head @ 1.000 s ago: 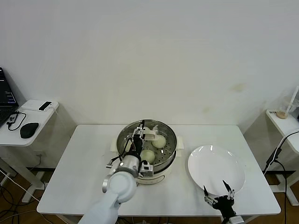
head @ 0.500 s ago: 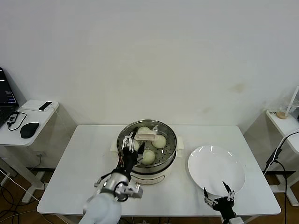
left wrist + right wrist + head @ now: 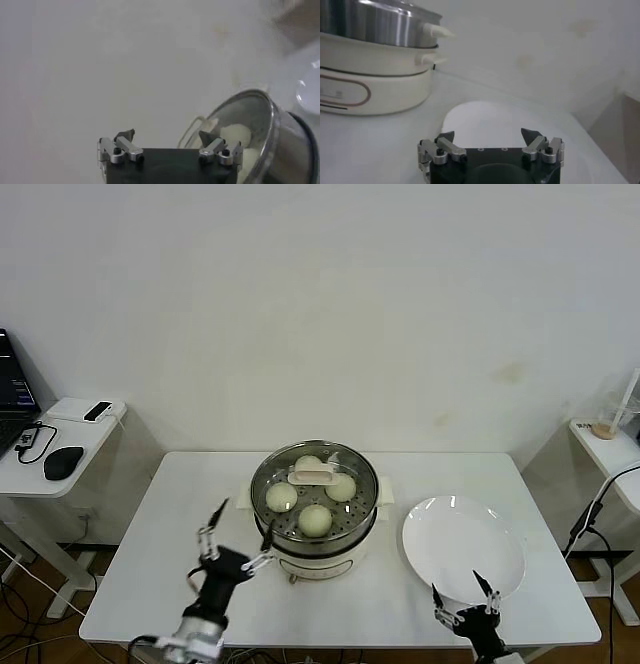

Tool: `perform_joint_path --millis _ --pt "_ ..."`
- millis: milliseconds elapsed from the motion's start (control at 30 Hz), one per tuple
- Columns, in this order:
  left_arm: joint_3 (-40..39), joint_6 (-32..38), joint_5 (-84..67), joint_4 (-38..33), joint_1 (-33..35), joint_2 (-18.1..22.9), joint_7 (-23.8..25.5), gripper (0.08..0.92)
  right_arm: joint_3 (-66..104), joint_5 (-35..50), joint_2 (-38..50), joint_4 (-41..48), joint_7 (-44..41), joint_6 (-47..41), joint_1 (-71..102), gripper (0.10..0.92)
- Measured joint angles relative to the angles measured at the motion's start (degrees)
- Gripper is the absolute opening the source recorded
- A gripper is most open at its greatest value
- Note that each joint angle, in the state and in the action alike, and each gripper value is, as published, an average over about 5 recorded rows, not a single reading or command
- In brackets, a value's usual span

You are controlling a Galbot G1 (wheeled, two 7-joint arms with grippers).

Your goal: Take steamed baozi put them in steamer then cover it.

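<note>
Overhead, four baozi (image 3: 315, 519) fill the covered steamer (image 3: 315, 514) (both end effectors open).

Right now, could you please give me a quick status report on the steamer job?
Left pincer open, near the steamer. Right pincer open, idle by the plate. Four baozi inside, glass lid on. Nothing in the way.
</note>
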State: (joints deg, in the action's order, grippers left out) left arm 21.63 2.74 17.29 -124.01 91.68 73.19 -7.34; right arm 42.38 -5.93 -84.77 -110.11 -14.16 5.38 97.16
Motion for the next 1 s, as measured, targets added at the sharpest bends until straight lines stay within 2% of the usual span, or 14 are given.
perform_joint_path --millis 200,433,1000 --pt "4.8 4.5 -13.3 1.3 6.5 1.8 -2.8 0.823 -1.4 2.8 1.4 -0.9 0.6 0.7 1.9 0.823" --pt "7.6 6.9 -20.5 2.7 11.3 3.3 -3.4 0.823 -3.0 4.7 1.9 -2.1 1.3 0.8 3.6 0.823" --pt "8.2 5.8 -24.8 4.1 15.0 4.7 -2.0 0.823 -5.9 6.5 3.0 -6.0 2.4 -0.6 6.9 0.823"
